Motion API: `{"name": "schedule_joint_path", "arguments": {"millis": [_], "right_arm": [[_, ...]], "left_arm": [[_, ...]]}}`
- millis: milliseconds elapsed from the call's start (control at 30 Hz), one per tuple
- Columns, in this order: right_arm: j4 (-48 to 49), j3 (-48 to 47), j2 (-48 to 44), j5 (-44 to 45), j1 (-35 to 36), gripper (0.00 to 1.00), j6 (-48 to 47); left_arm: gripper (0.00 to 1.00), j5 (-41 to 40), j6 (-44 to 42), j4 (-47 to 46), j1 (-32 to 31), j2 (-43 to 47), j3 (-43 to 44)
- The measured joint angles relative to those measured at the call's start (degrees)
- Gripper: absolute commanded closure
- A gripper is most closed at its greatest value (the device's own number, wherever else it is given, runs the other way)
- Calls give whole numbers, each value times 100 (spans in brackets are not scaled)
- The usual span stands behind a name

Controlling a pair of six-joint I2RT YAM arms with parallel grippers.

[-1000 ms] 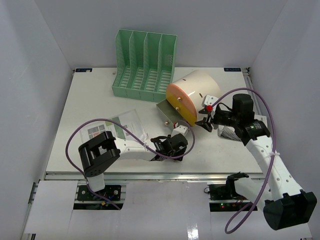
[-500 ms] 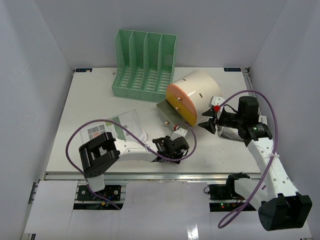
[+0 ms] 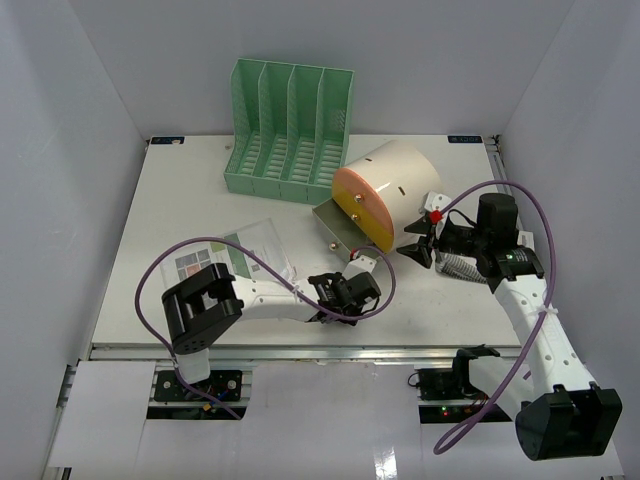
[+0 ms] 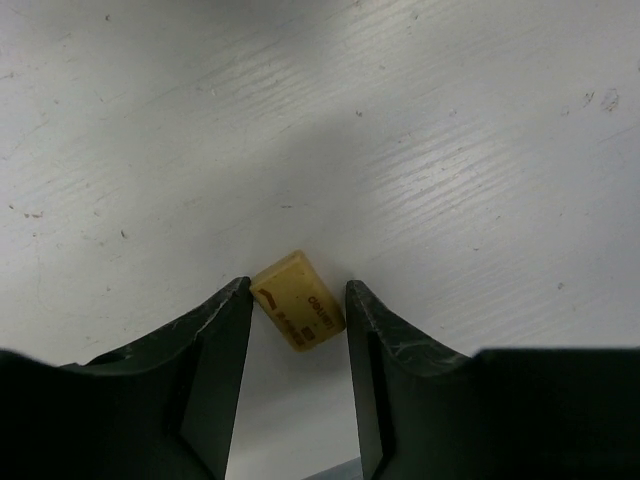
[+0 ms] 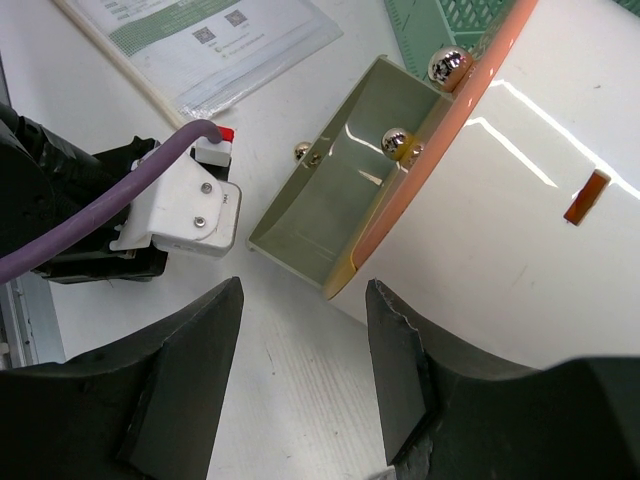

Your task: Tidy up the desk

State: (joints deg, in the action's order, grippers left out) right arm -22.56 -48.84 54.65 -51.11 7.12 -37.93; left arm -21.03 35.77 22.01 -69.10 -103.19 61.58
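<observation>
Your left gripper [image 4: 298,290] is down at the desk [image 3: 170,200], near the middle of its front edge. Its two dark fingers [image 4: 215,360] stand on either side of a small yellow eraser [image 4: 298,313] that lies flat on the white top. The eraser sits askew at the fingertips and nearly fills the gap between them. You cannot tell from the left wrist view whether the jaws pinch it or only bracket it.

Your right gripper [image 5: 303,298] is spread wide and holds nothing. It hovers toward the right edge of the desk, about halfway back, and points at the olive drawer [image 5: 340,190]. That drawer is pulled out of the cream drawer box [image 3: 395,180], which stands upright right of centre with its orange face turned to the front-left. Two shiny metal knobs [image 5: 396,140] show on that face.

A green file rack [image 3: 285,130] stands upright behind the box, near the middle of the back edge. A printed leaflet in a clear sleeve [image 3: 255,250] lies flat left of centre, nearer the front edge, beside the left arm's purple cable [image 3: 200,245].
</observation>
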Motion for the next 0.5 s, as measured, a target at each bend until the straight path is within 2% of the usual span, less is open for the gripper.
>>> {"name": "schedule_joint_path", "arguments": {"millis": [100,200,333,500], "right_arm": [[2,0,0,-15,-33,41,0],[3,0,0,-31,-56,41,0],[3,0,-4,-59,-115,41,0],[12,52,-56,-126,-211,41,1]], "left_arm": [[72,-7,18,9,5,-1,2],[93,0,41,-4,12,19,-19],[95,57,106,-88,15,187,-199],[95,295,216,-53,27,818,-651]]}}
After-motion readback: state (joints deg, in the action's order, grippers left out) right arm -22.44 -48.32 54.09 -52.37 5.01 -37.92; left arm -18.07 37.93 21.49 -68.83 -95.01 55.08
